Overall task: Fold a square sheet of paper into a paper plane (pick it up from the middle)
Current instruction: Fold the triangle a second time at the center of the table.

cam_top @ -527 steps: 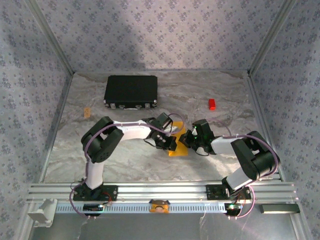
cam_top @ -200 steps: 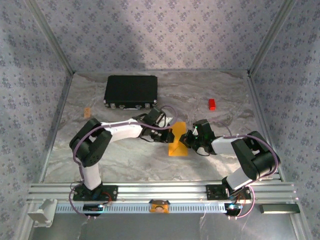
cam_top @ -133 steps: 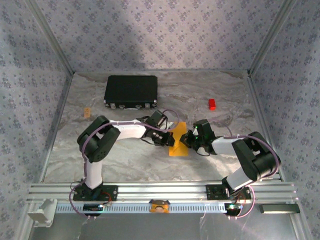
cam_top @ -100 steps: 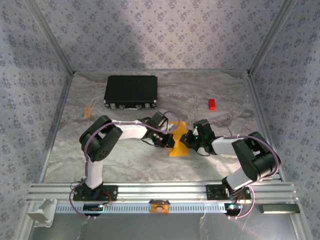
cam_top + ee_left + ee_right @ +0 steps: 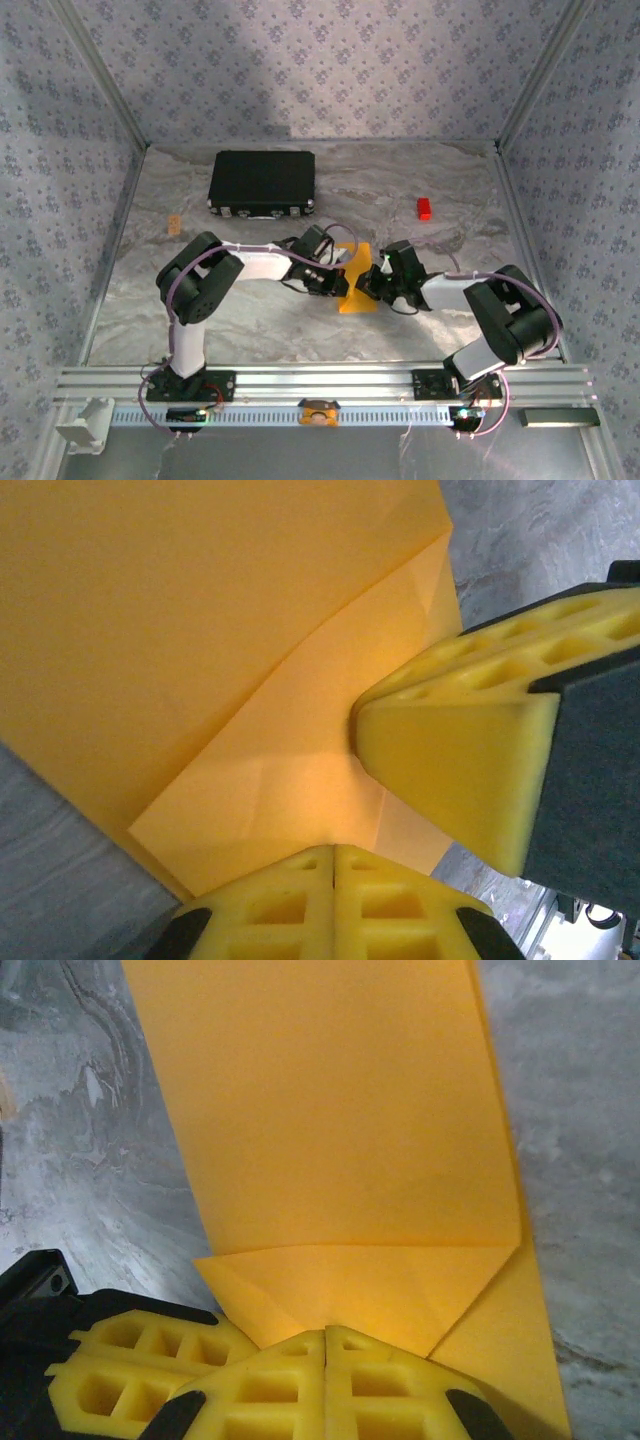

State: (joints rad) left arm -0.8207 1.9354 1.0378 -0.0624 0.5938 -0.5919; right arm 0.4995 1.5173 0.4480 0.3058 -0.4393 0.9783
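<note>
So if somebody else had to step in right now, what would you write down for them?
Left gripper: jaws shut, tips pressing on the orange paper.
Right gripper: jaws shut, tips pressing on it too, right beside the left one.
The paper lies flat on the table, front middle, between the arms; black case and red block sit farther back, apart from it.
Done: sheet folded into a narrow strip, with a flap creased over where the tips press.
Left: probably the nose and wing folds; it is no dart yet.
</note>
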